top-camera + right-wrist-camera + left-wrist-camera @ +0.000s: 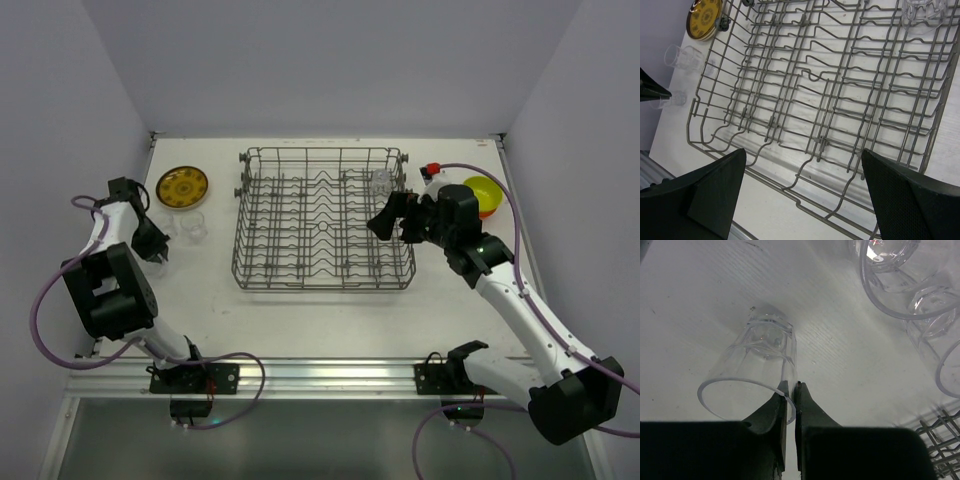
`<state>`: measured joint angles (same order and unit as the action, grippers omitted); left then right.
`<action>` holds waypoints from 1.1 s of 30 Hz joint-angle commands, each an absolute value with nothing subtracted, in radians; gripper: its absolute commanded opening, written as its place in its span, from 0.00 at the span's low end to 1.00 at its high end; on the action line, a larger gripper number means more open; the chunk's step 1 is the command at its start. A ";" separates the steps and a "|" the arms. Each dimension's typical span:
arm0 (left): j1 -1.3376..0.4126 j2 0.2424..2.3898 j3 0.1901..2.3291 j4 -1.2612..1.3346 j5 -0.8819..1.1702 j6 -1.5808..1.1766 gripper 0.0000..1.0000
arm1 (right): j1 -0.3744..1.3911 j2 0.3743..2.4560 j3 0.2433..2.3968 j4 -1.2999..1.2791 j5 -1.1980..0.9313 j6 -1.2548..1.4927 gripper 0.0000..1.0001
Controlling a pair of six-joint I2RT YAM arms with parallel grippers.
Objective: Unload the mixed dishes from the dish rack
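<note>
Nearest, at table's left edge: left gripper [790, 390] pinched on rim of 1 clear glass [757, 365], standing upright on white table [300, 320]. Thin wall, light, slick, breakable; rim pinch likely adequate, gentle release advised. Just beyond, 2 more glasses [185, 226], then stacked patterned plates [182, 187]. Centre: dish rack [322, 220], nearly bare, 1 last glass [383, 181] in far right corner. Over rack's right edge, right gripper [392, 221] spread wide, holding nothing. Far right: yellow-green bowl [483, 190] nested over an orange bowl [489, 210].

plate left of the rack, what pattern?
Yellow face with a brown ringed pattern, on the plate; clearest in the right wrist view.
</note>
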<state>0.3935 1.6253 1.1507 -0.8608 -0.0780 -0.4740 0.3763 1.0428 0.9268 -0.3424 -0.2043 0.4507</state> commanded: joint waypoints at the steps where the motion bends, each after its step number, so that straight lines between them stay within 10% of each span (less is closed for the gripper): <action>1: 0.403 1.644 1.170 -0.827 -0.028 -0.436 0.08 | 0.371 1.029 0.923 -0.308 -0.222 0.443 0.99; 11: 0.405 1.674 1.209 -0.828 -0.024 -0.436 0.19 | 0.371 1.032 0.919 -0.304 -0.230 0.442 0.99; 22: 0.403 1.429 1.328 -0.871 -0.029 -0.449 0.55 | 0.371 1.054 0.922 -0.304 -0.241 0.436 0.99; 26: 0.329 1.261 1.385 -0.851 -0.014 -0.420 1.00 | 0.373 1.043 0.913 -0.305 -0.192 0.430 0.99; 33: 0.005 0.926 1.163 -0.632 0.058 -0.322 1.00 | 0.373 1.040 0.885 -0.273 -0.120 0.439 0.99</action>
<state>0.0803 1.0023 1.2633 -0.7052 0.0139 -0.4019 0.3744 1.0519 0.8993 -0.3260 -0.1658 0.4473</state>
